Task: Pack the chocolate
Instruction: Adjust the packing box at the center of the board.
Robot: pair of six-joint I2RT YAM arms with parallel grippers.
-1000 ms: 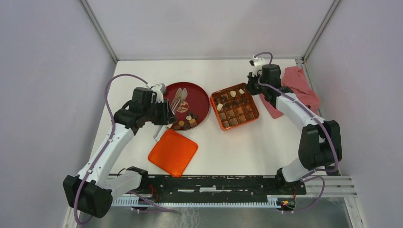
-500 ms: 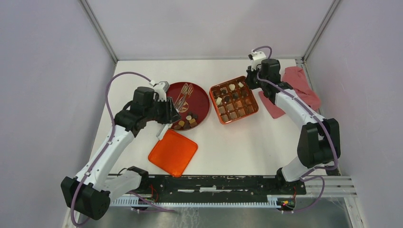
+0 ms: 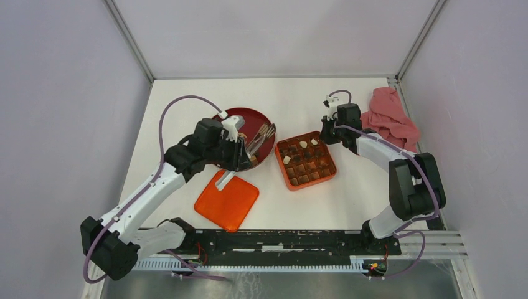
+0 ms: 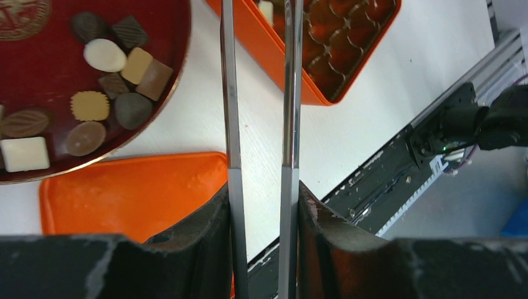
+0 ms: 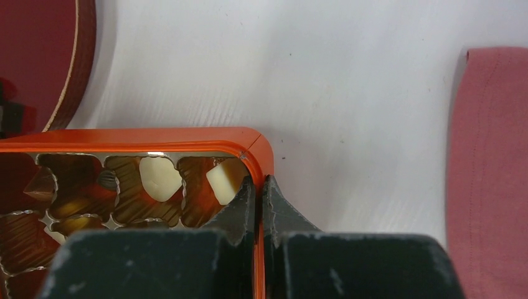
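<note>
The left arm (image 3: 149, 193) is stretched far and rightward, the left gripper (image 4: 264, 187) clamped on metal tongs (image 4: 231, 124). The right arm (image 3: 386, 152) is bent leftward, the right gripper (image 5: 258, 184) pinched onto the orange box (image 5: 155, 138) at its corner wall.

No words, numbers or brand names can be read anywhere. The one sign-like mark is a gold emblem (image 4: 23, 9) on the dark red plate (image 4: 168, 37). The left wrist view cuts it off at the edge, and it is too blurred to make out.

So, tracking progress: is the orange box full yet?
Not full: the orange box holds a few chocolates; most compartments are empty.
</note>
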